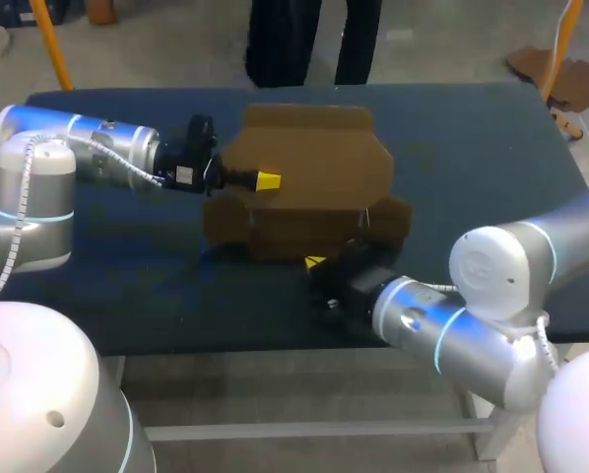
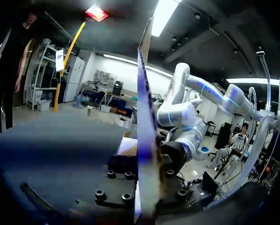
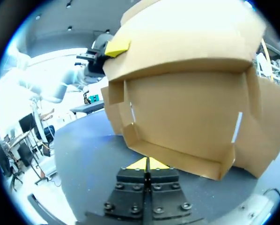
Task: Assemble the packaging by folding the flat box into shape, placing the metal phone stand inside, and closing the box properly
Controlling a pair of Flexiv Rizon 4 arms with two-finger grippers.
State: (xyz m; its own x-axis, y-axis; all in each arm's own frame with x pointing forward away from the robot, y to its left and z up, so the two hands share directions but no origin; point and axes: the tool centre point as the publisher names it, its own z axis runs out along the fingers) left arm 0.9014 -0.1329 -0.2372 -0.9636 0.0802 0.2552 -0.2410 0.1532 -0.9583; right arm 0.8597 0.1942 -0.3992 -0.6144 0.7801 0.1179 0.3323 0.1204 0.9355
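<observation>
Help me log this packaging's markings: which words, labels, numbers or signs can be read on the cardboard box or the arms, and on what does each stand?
Cardboard box: plain brown, no print shows on any face in any view.
White label on the black mount behind the left gripper: too small and blurred to read.
No other text can be read.

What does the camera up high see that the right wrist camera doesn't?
Only the head view shows the cardboard box from above and my right arm. Only the right wrist view peeks under the raised lid into the tray, and shows the right gripper with fingers pressed together. Both show the box, the dark table and the left gripper holding the lid's edge.
</observation>
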